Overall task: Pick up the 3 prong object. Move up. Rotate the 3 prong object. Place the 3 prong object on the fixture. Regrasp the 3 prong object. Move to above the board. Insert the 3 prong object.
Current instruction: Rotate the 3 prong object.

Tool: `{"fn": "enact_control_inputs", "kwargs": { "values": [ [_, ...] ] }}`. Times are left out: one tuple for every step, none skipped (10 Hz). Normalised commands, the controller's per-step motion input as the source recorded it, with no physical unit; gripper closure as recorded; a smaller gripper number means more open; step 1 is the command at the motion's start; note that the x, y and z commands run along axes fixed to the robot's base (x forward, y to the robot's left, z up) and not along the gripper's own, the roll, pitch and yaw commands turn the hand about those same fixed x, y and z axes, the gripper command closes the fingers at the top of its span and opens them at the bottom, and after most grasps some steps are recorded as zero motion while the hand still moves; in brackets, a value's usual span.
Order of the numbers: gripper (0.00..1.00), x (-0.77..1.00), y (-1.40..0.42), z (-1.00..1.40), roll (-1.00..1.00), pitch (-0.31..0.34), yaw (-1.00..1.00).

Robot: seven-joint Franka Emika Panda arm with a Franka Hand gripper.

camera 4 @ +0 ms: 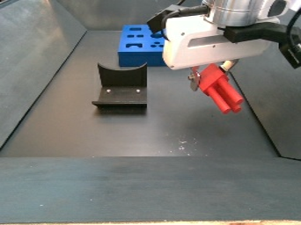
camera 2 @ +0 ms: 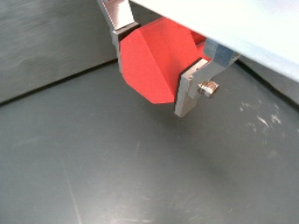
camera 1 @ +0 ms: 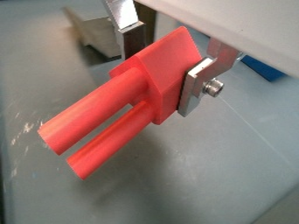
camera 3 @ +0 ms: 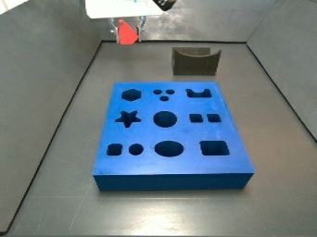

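Observation:
My gripper (camera 1: 158,52) is shut on the red-orange 3 prong object (camera 1: 117,109), its silver fingers (camera 1: 198,83) clamping the block end while the prongs stick out free. In a wrist view the gripper (camera 2: 156,52) holds the object's flat faceted back (camera 2: 158,61). In a side view the gripper (camera 4: 209,72) hangs above the grey floor, and the object (camera 4: 220,90) tilts with its prongs down. It hangs to the right of the dark fixture (camera 4: 120,88). In a side view the gripper (camera 3: 126,30) carries the object (camera 3: 126,35) beyond the blue board (camera 3: 168,130), left of the fixture (camera 3: 195,60).
Sloping grey walls (camera 3: 74,83) enclose the dark floor (camera 4: 153,141). The board (camera 4: 143,44) lies behind the fixture in a side view, with several dark cut-outs in its top, among them a star (camera 3: 125,118).

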Motion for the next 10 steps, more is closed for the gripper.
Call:
{"fn": "enact_control_inputs", "kwargs": {
  "values": [
    [1.0, -0.02, 0.02, 0.03, 0.01, -0.082, -0.99],
    [1.0, -0.02, 0.02, 0.03, 0.01, -0.081, -0.75],
    [1.0, -0.02, 0.02, 0.03, 0.01, -0.081, -0.58],
    [1.0, -0.02, 0.02, 0.03, 0.01, -0.078, -0.34],
    [1.0, -0.02, 0.02, 0.02, 0.01, -0.077, -0.22],
    [1.0, 0.0, 0.0, -1.0, 0.0, 0.0, 0.0],
    [1.0, 0.01, 0.0, -1.0, 0.0, -0.009, 0.02],
    [1.0, 0.04, 0.0, -0.93, -0.02, -0.028, 0.02],
    [1.0, 0.05, 0.0, -0.86, -0.03, -0.034, 0.02],
    [1.0, 0.05, 0.01, -0.74, -0.05, -0.046, 0.02]
  ]
}}
